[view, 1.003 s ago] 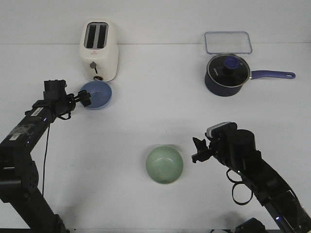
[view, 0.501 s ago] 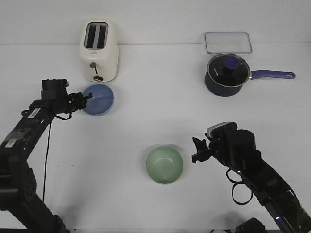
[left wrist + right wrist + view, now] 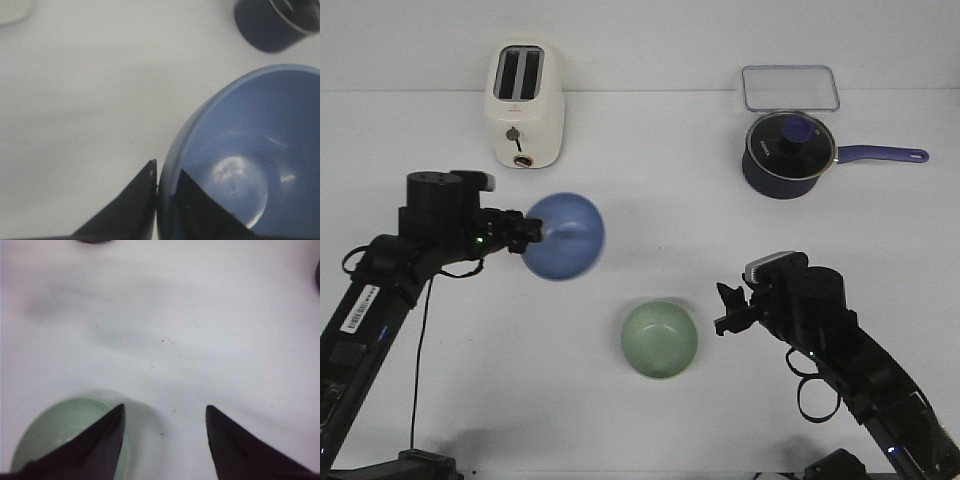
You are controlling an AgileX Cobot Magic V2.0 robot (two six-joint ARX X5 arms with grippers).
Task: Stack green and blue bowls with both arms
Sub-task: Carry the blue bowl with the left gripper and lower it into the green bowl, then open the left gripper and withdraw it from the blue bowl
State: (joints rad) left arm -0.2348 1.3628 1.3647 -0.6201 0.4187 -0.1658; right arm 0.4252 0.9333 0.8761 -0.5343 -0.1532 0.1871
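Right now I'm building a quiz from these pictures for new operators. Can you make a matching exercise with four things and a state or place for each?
Things:
1. blue bowl
2. green bowl
3. saucepan
4. toaster

States:
A. resting on the table beside the open right gripper
B. covered by a glass lid
C. standing at the far left of the table
D. pinched at the rim by the left gripper

Pairs: 1-D, 2-A, 3-B, 4-C

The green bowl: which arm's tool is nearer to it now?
Right. The right tool hangs open just beside the green bowl, on its right. The left tool is farther away, up and left, shut on the blue bowl.
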